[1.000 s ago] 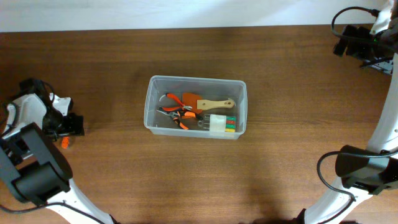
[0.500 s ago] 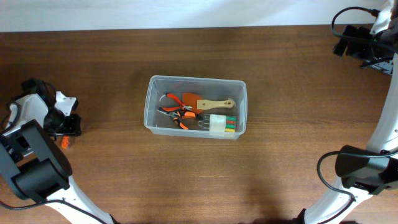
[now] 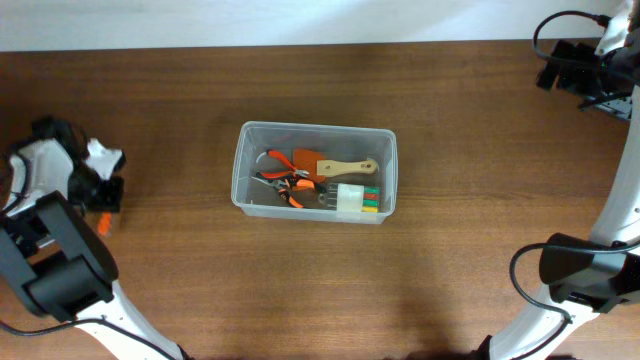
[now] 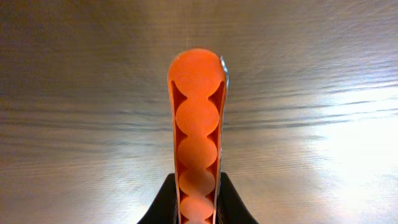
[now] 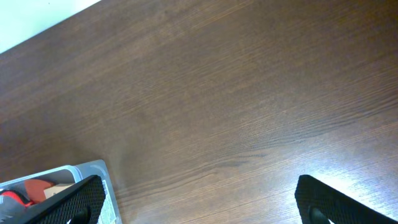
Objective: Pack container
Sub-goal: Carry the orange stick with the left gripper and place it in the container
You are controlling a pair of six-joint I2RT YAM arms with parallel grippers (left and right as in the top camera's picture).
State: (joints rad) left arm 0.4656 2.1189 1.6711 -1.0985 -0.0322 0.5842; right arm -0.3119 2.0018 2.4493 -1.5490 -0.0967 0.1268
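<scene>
Overhead: the container (image 3: pixel 315 172) is sitting in the middle of the brown wooden bench (image 3: pixel 450 280), slightly nearer the far edge than the near one, long sides running left to right. Inside it, orange-handled pliers (image 3: pixel 283 168) are lying toward its left end. A wooden-handled tool with an orange head (image 3: pixel 335 165) is lying across the middle, and a white block with coloured strips (image 3: pixel 357 198) is resting against the near wall toward the right end. The left gripper (image 3: pixel 104 203) is hanging by the left edge of the bench, well apart from the container, with a small orange handle (image 3: pixel 103 222) showing just past its black fingers. The right gripper (image 3: pixel 572 66) is hovering at the far right corner, also well apart from the container.

Left wrist: the left gripper (image 4: pixel 198 213) is pinching the orange handle (image 4: pixel 197 118) between its two black fingers (image 4: pixel 163 208), the jaws closed tight against both sides of it. The handle has a scalloped face of round bumps, and a thin silvery edge is showing along its upper right side. Blurred wood grain is filling the background.

Right wrist: the right gripper (image 5: pixel 202 205) is holding its two black fingers (image 5: pixel 68 202) wide apart over bare wood, gripping nothing. One rounded corner of the container (image 5: pixel 93 169) is peeking in at the lower left, with a bit of orange inside.
</scene>
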